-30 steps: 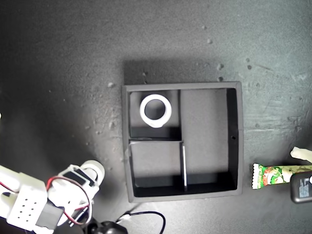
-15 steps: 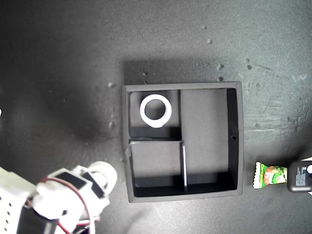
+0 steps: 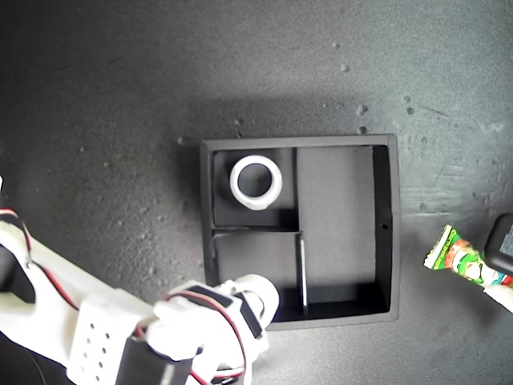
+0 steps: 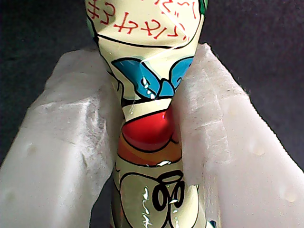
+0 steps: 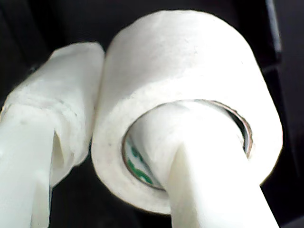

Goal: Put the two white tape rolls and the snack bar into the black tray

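The black tray lies in the middle of the exterior view. A plain white tape roll rests flat in its small upper-left compartment. My second gripper is over the tray's lower-left corner, shut on the thicker tape roll. One finger goes through the roll's green-printed core and the other presses its outside. At the exterior view's right edge my first gripper is shut on the snack bar, which hangs tilted beside the tray.
The tray's long right compartment and lower-left compartment hold nothing. Dark speckled matting surrounds the tray. The second arm's white body and red wires fill the exterior view's lower left.
My second gripper has carried its roll towards the exterior view's right, from beside the tray to over its lower-left corner. The snack bar has tilted and shifted slightly in my first gripper.
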Available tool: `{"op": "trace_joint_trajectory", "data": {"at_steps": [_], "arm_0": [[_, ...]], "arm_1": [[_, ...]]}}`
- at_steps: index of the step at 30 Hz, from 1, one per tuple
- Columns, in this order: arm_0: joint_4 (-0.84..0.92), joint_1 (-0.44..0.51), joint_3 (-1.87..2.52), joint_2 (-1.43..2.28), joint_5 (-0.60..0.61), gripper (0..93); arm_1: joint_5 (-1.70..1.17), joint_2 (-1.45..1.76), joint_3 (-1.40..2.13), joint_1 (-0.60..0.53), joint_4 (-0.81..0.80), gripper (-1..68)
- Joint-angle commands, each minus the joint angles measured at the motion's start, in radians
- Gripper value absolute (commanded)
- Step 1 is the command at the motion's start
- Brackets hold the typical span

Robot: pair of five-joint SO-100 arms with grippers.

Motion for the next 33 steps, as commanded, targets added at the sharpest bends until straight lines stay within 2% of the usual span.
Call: {"op": "trace_joint_trajectory", "data": {"at_steps": [1, 4, 7, 9, 17, 25, 29, 33], "arm_0": [[0.017, -0.011, -0.035, -0.005, 0.011, 0.1], [0.017, -0.017, -0.031, -0.031, 0.018, 0.1], [0.017, -0.029, -0.063, -0.072, 0.026, 0.1], [0.017, -0.038, -0.094, -0.098, 0.029, 0.1], [0.017, -0.057, -0.189, -0.164, 0.038, 0.6], [0.017, -0.026, -0.199, -0.150, 0.005, 11.9], [0.017, -0.018, -0.179, -0.104, -0.011, 12.6], [0.018, -0.037, -0.086, 0.014, -0.023, 11.0]], "arm_1": [[-0.232, 0.014, -0.089, 0.104, 0.080, -0.5], [-0.583, 0.014, -0.126, 0.204, 0.094, -0.5], [-0.986, 0.014, -0.164, 0.275, 0.017, -0.5], [-1.256, 0.014, -0.198, 0.298, -0.051, -0.6], [-1.956, 0.012, -0.314, 0.330, -0.126, -0.6], [-2.241, 0.000, -0.301, 0.400, -0.215, -0.6], [-2.324, -0.123, -0.345, 0.425, -0.249, -0.6], [-2.444, -0.396, -0.534, 0.416, -0.235, -0.6]]}}
